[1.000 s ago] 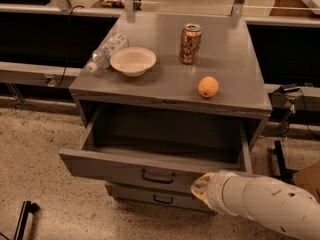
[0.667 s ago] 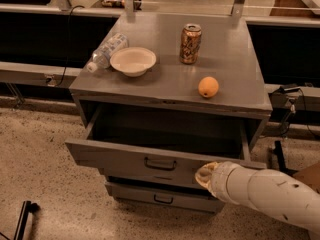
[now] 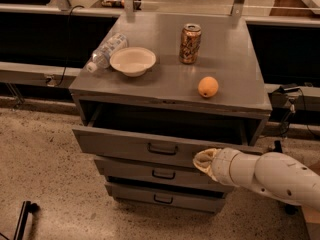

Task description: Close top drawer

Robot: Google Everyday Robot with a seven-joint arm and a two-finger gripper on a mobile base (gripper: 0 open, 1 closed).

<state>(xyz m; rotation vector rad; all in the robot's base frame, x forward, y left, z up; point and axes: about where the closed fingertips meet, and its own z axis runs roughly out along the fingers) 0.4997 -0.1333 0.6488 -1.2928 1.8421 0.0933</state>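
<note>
The top drawer (image 3: 125, 145) is the uppermost grey drawer of the cabinet, with a small black bar handle (image 3: 162, 149) at its front centre. It stands partly open, sticking out a short way, and its inside is dark. My gripper (image 3: 201, 160) is at the end of the white arm that comes in from the lower right. It rests against the drawer front, right of the handle.
On the cabinet top (image 3: 235, 79) are a clear water bottle (image 3: 106, 51), a white bowl (image 3: 132, 61), a soda can (image 3: 190, 43) and an orange (image 3: 208, 87). Two lower grey drawers (image 3: 150, 173) sit nearly shut. Dark counters run behind. A black object (image 3: 22, 219) lies on the speckled floor.
The top drawer has slid back into the cabinet by a good part of its length. My gripper has moved forward with it, staying against the drawer front.
</note>
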